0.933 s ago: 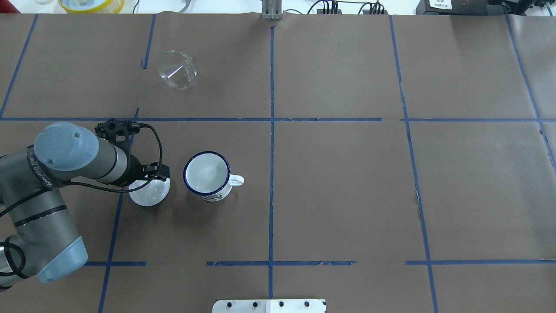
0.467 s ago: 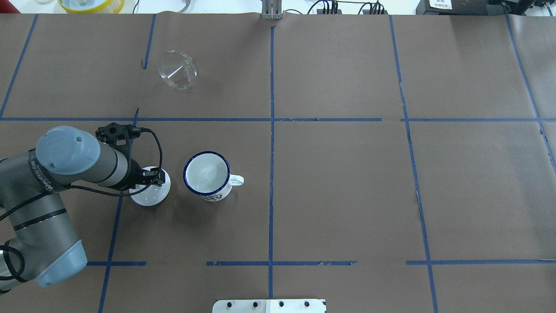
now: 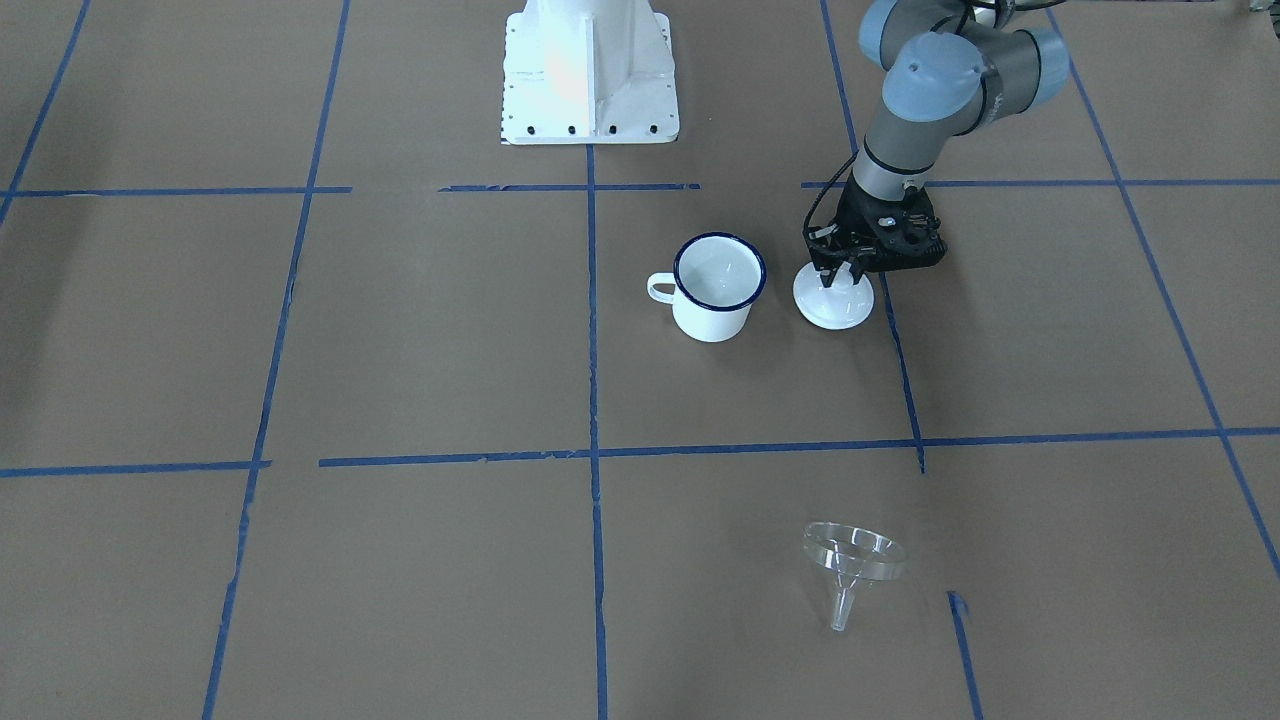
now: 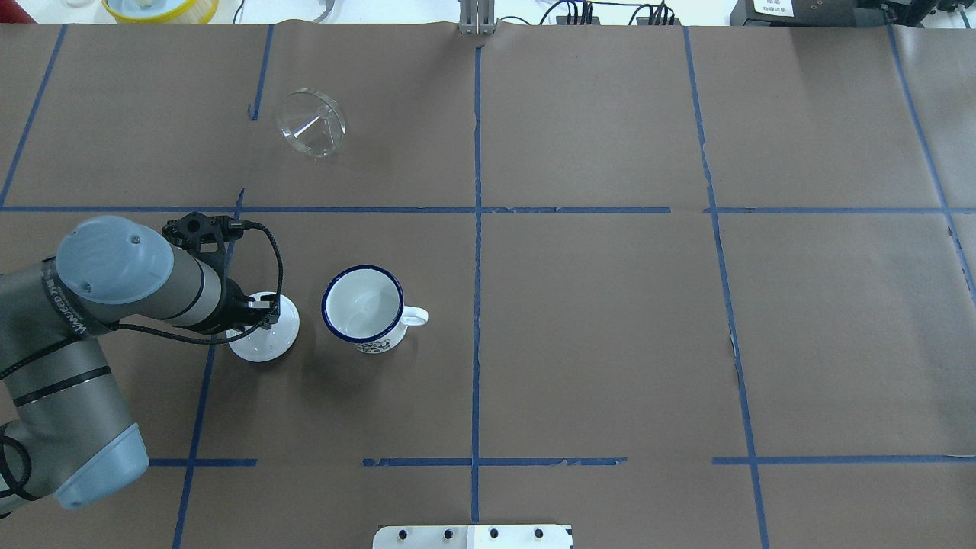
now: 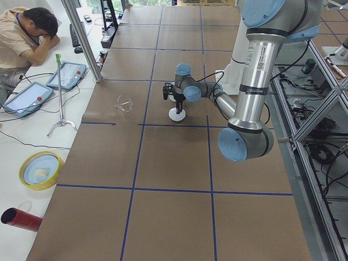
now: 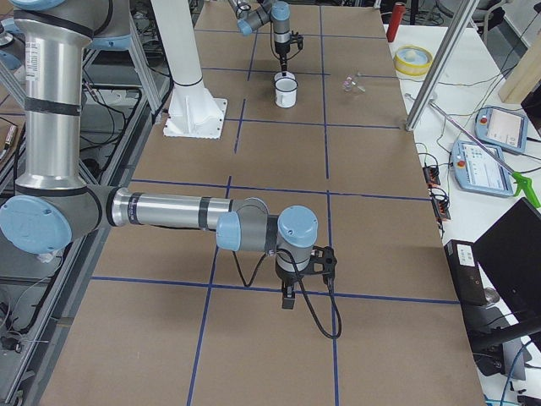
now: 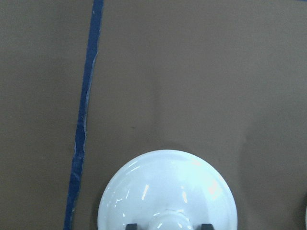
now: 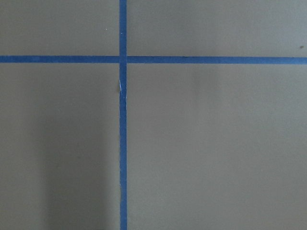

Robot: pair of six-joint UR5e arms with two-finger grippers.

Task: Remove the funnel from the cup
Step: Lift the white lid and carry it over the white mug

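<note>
The clear funnel (image 4: 311,123) lies on its side on the brown table, far from the cup, spout toward the operators' side (image 3: 853,555). The white cup (image 4: 363,303) with its dark blue rim stands upright and holds nothing, its handle to the right (image 3: 715,290). My left gripper (image 4: 263,313) points down over a white domed lid (image 4: 267,343) just left of the cup. In the left wrist view its fingertips (image 7: 132,225) stand either side of the lid's knob with small gaps, and it is closing. My right gripper (image 6: 289,300) hangs over bare table far from these; I cannot tell if it is open or shut.
The robot's white base (image 3: 588,70) stands at the table's near edge. A yellow bowl (image 4: 160,8) sits beyond the table's far edge. A person (image 5: 27,32) and control tablets (image 5: 68,75) are at the side bench. Blue tape lines (image 8: 123,143) cross the brown table.
My left gripper has shifted a little to the left over the white lid. The lid, the cup and the funnel have not moved.
</note>
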